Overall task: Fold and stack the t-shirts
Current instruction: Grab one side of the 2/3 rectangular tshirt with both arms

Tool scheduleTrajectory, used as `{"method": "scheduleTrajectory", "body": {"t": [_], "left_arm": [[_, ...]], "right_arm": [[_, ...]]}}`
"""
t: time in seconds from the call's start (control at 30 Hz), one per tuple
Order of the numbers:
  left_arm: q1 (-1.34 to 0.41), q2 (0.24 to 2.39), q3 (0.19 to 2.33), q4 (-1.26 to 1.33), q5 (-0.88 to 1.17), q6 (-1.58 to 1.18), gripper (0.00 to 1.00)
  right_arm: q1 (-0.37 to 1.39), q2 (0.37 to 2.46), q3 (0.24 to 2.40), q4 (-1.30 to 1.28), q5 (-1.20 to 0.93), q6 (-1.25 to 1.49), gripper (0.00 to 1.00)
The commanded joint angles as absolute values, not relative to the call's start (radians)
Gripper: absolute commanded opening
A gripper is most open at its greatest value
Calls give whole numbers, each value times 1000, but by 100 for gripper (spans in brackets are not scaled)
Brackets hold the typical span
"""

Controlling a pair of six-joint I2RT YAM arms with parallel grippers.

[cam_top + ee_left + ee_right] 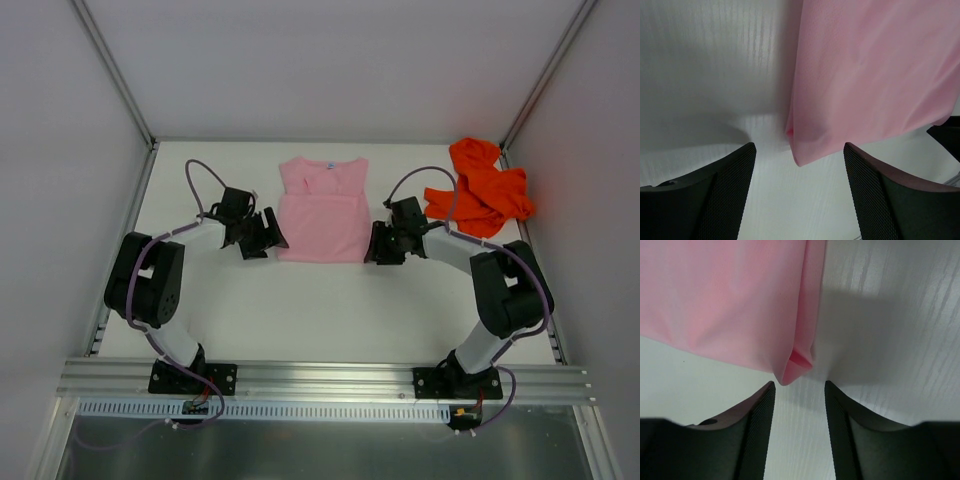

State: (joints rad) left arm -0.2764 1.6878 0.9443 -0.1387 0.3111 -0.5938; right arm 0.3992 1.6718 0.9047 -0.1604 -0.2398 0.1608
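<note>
The light pink t-shirt [323, 210] lies flat in the middle of the table, its sides folded in. My left gripper [264, 236] is open at the shirt's near left corner; in the left wrist view that corner [800, 157] lies between and just ahead of the fingers [730, 190]. My right gripper [381, 243] is open at the near right corner, which shows in the right wrist view [790, 371] just ahead of the fingers [757, 425]. Neither gripper holds cloth. The bright orange t-shirt [480, 190] lies crumpled at the far right.
White walls close in the table at the back and on both sides [330, 60]. An aluminium rail [320, 378] runs along the near edge by the arm bases.
</note>
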Motion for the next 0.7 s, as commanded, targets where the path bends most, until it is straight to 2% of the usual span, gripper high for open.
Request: {"method": "scheduleTrajectory", "body": {"t": [0.0, 0.2, 0.43, 0.53, 0.57, 0.67], "left_arm": [[-290, 1697, 902, -94, 342, -632, 70], [-313, 1692, 865, -77, 338, -646, 65], [-339, 1721, 861, -48, 315, -658, 51], [-342, 1727, 850, -45, 296, -658, 40], [-342, 1730, 845, -37, 295, -658, 33], [-342, 1747, 833, -22, 299, -650, 20]], "right_arm": [[405, 1683, 923, -121, -212, 170, 45], [403, 1712, 922, -94, -215, 186, 31], [403, 1726, 920, -72, -201, 195, 23], [403, 1732, 919, -66, -198, 196, 17], [403, 1735, 919, -66, -199, 198, 16], [403, 1740, 917, -61, -199, 198, 8]]}}
